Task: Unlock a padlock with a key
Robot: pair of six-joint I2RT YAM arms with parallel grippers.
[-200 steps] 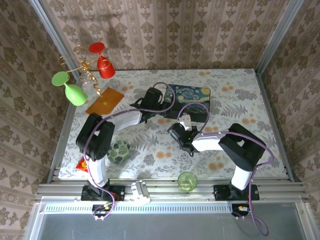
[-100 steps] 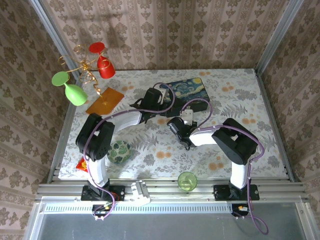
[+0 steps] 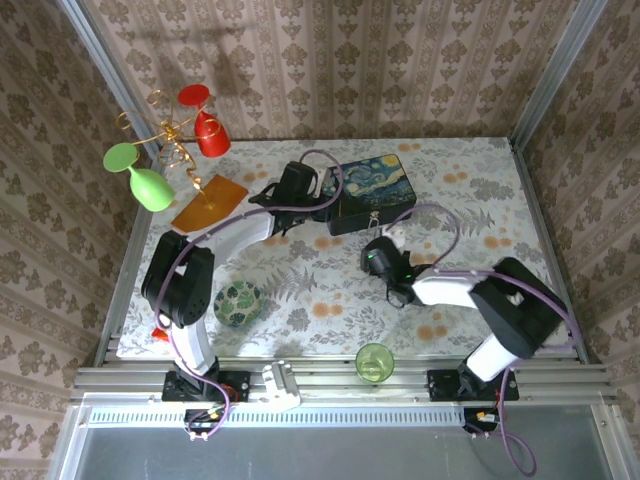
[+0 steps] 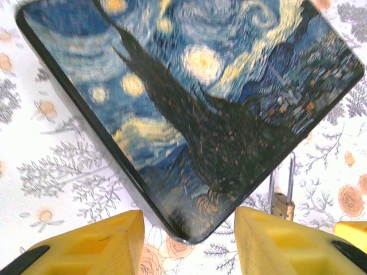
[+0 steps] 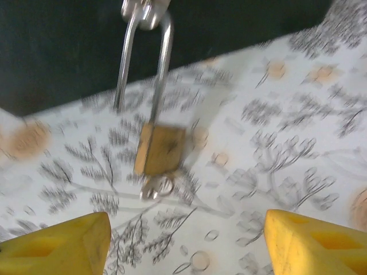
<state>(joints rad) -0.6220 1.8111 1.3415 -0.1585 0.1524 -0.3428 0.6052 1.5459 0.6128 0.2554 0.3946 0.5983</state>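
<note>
The brass padlock [image 5: 160,149] lies on the floral tablecloth, its silver shackle [image 5: 163,69] hooked through the clasp [image 5: 144,10] on the dark front of the starry-night box [image 3: 372,185]. A small silver key head [image 5: 156,187] sticks out of the lock's lower end. My right gripper [image 5: 183,246] is open just short of the lock, touching nothing. My left gripper [image 4: 186,243] is open with the box's near corner [image 4: 189,226] between its yellow fingers; the padlock [image 4: 281,204] shows to the right of that corner. From above, the left gripper [image 3: 298,185] is at the box's left end and the right gripper [image 3: 383,258] is in front of it.
A wire stand with a red and a green glass [image 3: 170,150] stands on an orange card at the back left. A patterned ball [image 3: 239,302] lies by the left arm. A green cup [image 3: 374,362] sits at the near edge. Walls close in the table [image 3: 480,200].
The right gripper has opened and turned. The left gripper has risen at the box's left end, and the box has turned slightly.
</note>
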